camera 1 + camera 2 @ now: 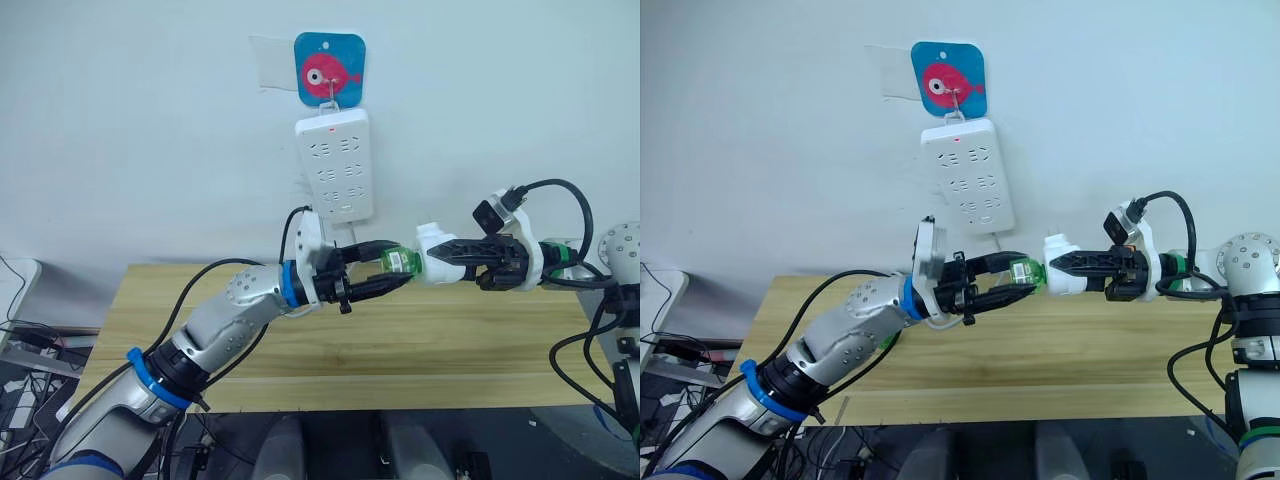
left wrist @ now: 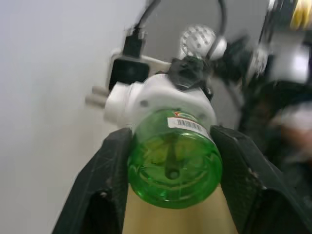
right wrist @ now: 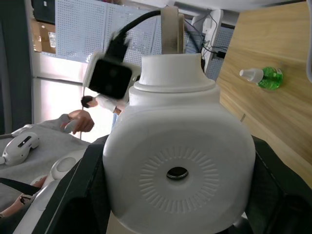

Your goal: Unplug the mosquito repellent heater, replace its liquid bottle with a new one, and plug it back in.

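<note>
The mosquito repellent heater (image 1: pixel 432 243), a small white rounded unit, hangs in mid-air above the wooden table (image 1: pixel 400 340) with my right gripper (image 1: pixel 441 263) shut around its sides. Its two prongs point toward the wall. A green liquid bottle (image 1: pixel 402 262) with a barcode label sits with its neck in the heater's underside. My left gripper (image 1: pixel 403 267) is shut on this bottle, one black finger (image 2: pixel 109 180) on each side. In the right wrist view the heater's vented round face (image 3: pixel 178 165) is close up, and a second green bottle (image 3: pixel 263 77) with a white cap stands on the table.
A long white power strip (image 1: pixel 335 165) with a red light hangs on the wall below a blue fish card (image 1: pixel 328 68), just above and behind my grippers. Cables lie at the far left (image 1: pixel 20 335). A person (image 3: pixel 73 122) sits in the background.
</note>
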Robot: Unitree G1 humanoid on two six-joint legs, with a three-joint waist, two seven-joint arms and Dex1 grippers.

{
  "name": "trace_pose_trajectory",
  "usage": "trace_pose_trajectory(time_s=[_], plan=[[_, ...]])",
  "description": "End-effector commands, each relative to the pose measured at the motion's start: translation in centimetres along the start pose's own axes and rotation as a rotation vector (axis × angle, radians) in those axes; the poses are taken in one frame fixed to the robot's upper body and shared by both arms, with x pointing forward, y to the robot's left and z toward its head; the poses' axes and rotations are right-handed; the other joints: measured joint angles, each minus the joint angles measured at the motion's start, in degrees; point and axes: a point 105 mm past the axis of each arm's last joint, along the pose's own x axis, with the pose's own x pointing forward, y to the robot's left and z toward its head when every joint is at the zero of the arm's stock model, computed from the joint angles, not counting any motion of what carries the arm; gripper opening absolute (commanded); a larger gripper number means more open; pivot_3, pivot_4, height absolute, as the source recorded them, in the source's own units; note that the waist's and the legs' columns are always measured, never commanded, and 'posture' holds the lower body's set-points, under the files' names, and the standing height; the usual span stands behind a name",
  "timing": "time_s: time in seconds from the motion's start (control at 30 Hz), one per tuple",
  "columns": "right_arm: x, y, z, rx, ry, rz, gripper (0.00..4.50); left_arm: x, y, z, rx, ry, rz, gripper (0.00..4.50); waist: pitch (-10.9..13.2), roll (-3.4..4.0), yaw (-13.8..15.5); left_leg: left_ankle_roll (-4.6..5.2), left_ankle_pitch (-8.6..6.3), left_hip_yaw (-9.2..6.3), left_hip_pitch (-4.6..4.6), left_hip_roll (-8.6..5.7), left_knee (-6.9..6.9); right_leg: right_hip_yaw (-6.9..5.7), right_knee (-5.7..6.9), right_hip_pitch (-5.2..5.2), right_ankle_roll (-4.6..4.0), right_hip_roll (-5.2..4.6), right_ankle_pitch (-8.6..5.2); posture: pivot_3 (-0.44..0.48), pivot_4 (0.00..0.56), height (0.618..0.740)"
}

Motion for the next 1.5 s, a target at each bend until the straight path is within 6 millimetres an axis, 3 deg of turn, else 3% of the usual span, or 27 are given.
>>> trace_pose_trajectory(time_s=[0.03, 0.13, 0.27, 0.83, 1.0, 1.07, 1.13, 1.3, 1.5], plan=[[0.5, -0.9, -1.4, 0.029, 0.068, -0.052, 2.99, -2.1, 0.7, 2.9, -0.399, -0.133, -0.031, 2.2, 0.0, 0.0, -0.3, 0.0, 0.0, 0.0, 0.03, -0.01, 0.0, 0.01, 0.01, 0.01, 0.0, 0.04, 0.0, -0.087, 0.211, 0.74], [0.7, -1.0, -1.6, 0.024, 0.081, -0.05, 2.99, -3.0, 1.8, 1.2, -0.656, -0.14, -0.019, 2.2, 0.0, -0.01, -0.4, 0.0, 0.0, 0.05, 0.09, -0.09, 0.0, 0.04, 0.04, 0.02, 0.0, 0.24, -0.01, -0.083, 0.211, 0.74], [0.6, -1.2, -1.4, 0.024, 0.069, -0.067, 2.99, -3.8, 1.1, -0.3, -0.785, -0.102, -0.039, 2.2, 0.0, -0.03, -0.4, -0.01, 0.01, 0.08, 0.11, -0.06, 0.01, 0.1, 0.34, -0.11, -0.19, 0.3, -0.12, -0.089, 0.215, 0.74], [-2.0, -3.1, 0.1, 0.018, -0.051, -0.236, 2.99, -6.7, 0.1, -1.4, -0.837, -0.131, 0.056, 2.2, 0.1, -0.04, -0.2, -0.03, 0.01, 0.4, 0.23, -0.01, 0.04, 0.16, 0.55, -0.1, -0.3, 0.39, -0.17, -0.073, 0.232, 0.74], [-5.5, -7.1, 0.9, -0.065, -0.1, -0.57, 2.99, -7.1, -0.1, -1.3, -0.811, -0.143, 0.08, 2.2, 0.1, -0.03, -0.2, -0.03, 0.01, 0.49, 0.25, -0.04, 0.04, 0.2, 0.55, -0.1, -0.3, 0.36, -0.18, -0.062, 0.242, 0.74], [-10.1, -11.4, -0.3, -0.126, -0.011, -0.96, 2.99, -7.2, -0.7, -1.9, -0.805, -0.121, 0.079, 2.2, 0.1, -0.05, -0.2, -0.03, 0.01, 0.51, 0.24, -0.03, 0.02, 0.21, 0.5, -0.1, -0.3, 0.36, -0.18, -0.058, 0.248, 0.74], [-13.5, -13.0, -1.2, -0.151, 0.064, -1.18, 2.99, -7.2, -1.1, -2.3, -0.802, -0.11, 0.079, 2.2, 0.2, -0.03, 0.0, -0.04, 0.01, 0.5, 0.22, -0.02, 0.0, 0.2, 0.4, -0.09, -0.29, 0.35, -0.18, -0.053, 0.252, 0.74], [-17.1, -14.4, -2.7, -0.153, 0.185, -1.348, 2.99, -7.1, -1.3, -2.9, -0.793, -0.111, 0.09, 2.2, 1.2, -0.04, -0.2, -0.06, 0.02, 0.58, 0.27, -0.07, 0.0, 0.38, 0.47, -0.13, -0.29, 0.23, -0.18, -0.037, 0.264, 0.74], [-17.7, -15.7, -3.5, -0.128, 0.21, -1.371, 2.99, -6.8, -1.8, -3.1, -0.783, -0.116, 0.086, 2.2, 1.4, -0.07, -0.2, -0.05, 0.02, 0.54, 0.3, -0.04, -0.01, 0.33, 0.51, -0.12, -0.29, 0.25, -0.19, -0.022, 0.274, 0.74]])
